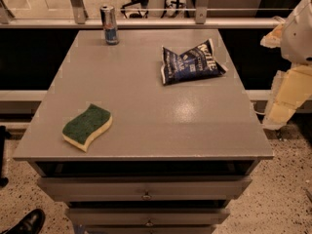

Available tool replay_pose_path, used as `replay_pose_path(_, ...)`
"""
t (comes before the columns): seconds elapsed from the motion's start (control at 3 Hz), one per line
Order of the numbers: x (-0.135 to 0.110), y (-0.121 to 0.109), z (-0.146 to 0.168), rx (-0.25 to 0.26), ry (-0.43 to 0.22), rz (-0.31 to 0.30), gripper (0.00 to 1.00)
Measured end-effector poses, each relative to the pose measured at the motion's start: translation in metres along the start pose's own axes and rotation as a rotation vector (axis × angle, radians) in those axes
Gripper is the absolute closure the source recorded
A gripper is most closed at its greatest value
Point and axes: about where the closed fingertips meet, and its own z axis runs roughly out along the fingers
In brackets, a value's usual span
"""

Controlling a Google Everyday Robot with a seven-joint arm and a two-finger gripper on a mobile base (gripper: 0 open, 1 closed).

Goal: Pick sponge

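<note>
The sponge [87, 127] has a wavy dark green top over a pale yellow base. It lies flat near the front left corner of the grey table [146, 91]. My gripper [286, 97] hangs at the far right of the view, beyond the table's right edge and far from the sponge. It holds nothing that I can see.
A dark blue chip bag [191, 61] with white lettering lies at the back right of the table. A drink can [109, 24] stands at the back left edge. Drawers [146, 189] sit under the tabletop. A black shoe [27, 223] shows on the floor at the bottom left.
</note>
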Motion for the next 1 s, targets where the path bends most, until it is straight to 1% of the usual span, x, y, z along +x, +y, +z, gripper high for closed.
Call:
replay_pose_path(0.33, 0.000, 0.000, 0.000, 0.000, 0.000, 0.000, 0.00)
replay_pose_path(0.67, -0.035, -0.005, 0.024, -0.022, -0.054, -0.104, 0.00)
replay_pose_path(1.0, -0.086, -0.008, 0.058, -0.052, -0.126, -0.239, 0.00)
